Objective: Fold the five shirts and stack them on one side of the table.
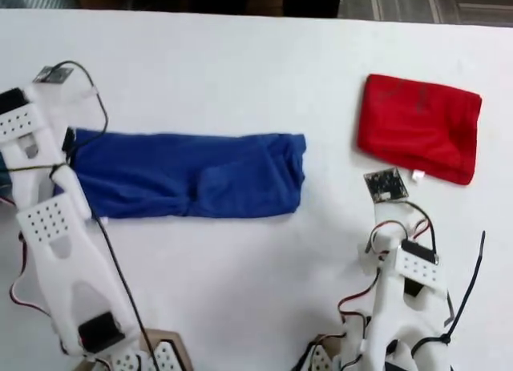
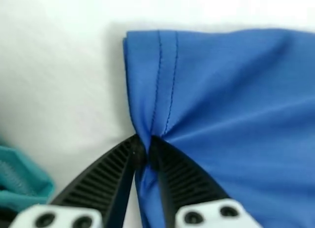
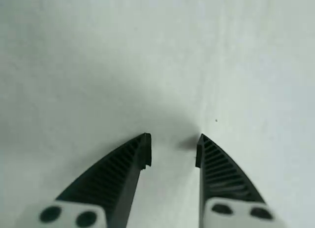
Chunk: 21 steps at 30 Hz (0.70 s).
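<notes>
The blue shirt (image 1: 188,175), laid lengthwise across the table (image 1: 240,66), was clamped at its end by the left claw (image 2: 145,146), while the right claw (image 3: 173,149) was held apart

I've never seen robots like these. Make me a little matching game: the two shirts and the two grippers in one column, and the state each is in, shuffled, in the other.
Things
1. blue shirt
2. red shirt
3. left gripper
4. right gripper

States
a. open, holding nothing
b. folded into a compact rectangle, untouched
c. shut on cloth
d. laid out as a long strip, pinched at one end

Pairs: 1-d, 2-b, 3-c, 4-a
</notes>
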Each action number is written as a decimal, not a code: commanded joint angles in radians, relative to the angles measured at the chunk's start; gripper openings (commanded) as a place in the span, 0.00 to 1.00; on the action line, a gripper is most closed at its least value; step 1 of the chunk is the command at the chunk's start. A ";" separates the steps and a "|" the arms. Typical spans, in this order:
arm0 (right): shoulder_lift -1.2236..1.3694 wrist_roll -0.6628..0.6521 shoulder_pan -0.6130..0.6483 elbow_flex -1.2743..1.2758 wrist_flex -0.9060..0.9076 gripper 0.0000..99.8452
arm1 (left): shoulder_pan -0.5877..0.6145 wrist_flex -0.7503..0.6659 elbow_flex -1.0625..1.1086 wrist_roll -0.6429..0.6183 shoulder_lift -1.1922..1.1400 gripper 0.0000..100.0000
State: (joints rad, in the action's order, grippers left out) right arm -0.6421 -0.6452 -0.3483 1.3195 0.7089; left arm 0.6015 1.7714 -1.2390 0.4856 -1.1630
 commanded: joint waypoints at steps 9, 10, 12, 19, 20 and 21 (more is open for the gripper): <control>-0.027 0.005 -0.001 -0.003 -0.015 0.16 | -0.293 0.012 0.509 -0.118 0.608 0.02; -0.027 0.005 -0.002 -0.003 -0.015 0.16 | -0.327 0.012 0.524 -0.118 0.641 0.02; -0.027 0.005 -0.004 -0.003 -0.015 0.16 | -0.397 0.012 0.535 -0.117 0.700 0.02; -0.027 0.006 -0.008 -0.003 -0.015 0.16 | -0.628 0.008 0.530 -0.117 0.795 0.02; -0.028 0.017 -0.010 -0.003 -0.015 0.16 | -0.660 0.008 0.530 -0.118 0.796 0.02; -0.033 0.040 -0.022 -0.003 -0.015 0.16 | -0.692 0.008 0.530 -0.118 0.798 0.02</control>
State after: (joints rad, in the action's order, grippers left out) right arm -0.6421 -0.6406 -0.3483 1.3195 0.7089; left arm -0.0015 1.7714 -0.7112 0.3782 -0.4342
